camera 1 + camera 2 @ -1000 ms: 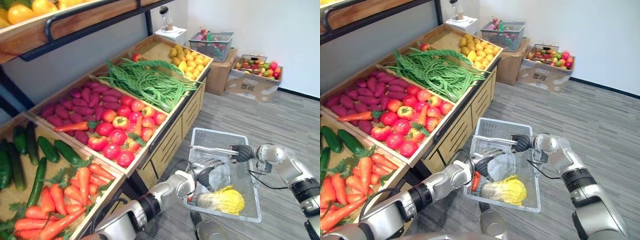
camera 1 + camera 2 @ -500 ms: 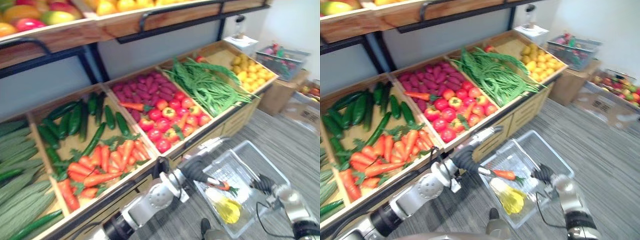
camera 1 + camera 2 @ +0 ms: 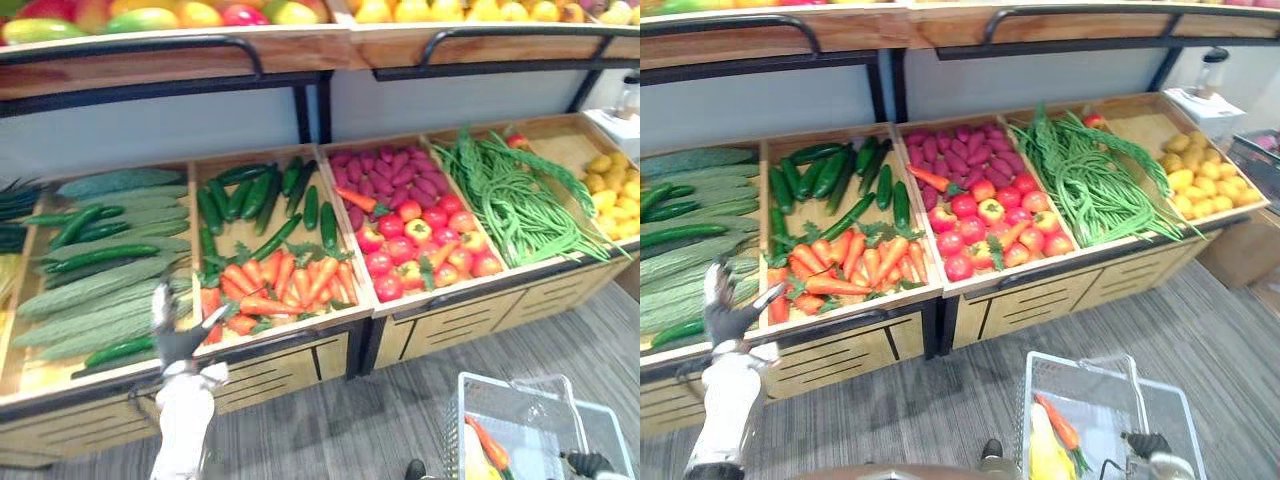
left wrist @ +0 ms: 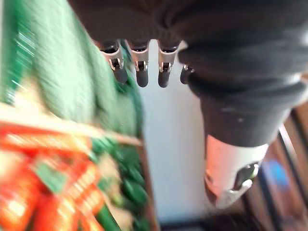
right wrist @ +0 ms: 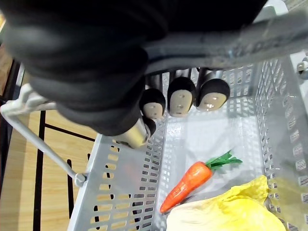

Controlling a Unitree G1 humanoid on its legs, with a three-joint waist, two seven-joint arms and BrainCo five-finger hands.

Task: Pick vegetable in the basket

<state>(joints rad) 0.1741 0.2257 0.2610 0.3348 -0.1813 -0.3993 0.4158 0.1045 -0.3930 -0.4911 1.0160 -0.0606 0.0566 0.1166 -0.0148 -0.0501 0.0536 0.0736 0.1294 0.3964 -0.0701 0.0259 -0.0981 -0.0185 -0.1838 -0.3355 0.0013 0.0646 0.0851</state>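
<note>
By the produce stand's front edge, the left hand hangs open and empty. Best to grasp one top carrot mid-length while the right hand clutches the basket by its handle.

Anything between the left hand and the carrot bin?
Nothing visible. The open left hand is raised before the wooden stand, near the pile of orange carrots with green tops. Right hand grips the grey mesh basket's handle.

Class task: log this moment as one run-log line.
left hand: open, empty, at shelf front | right hand: shut on basket handle | basket: carrot, yellow cabbage
</note>
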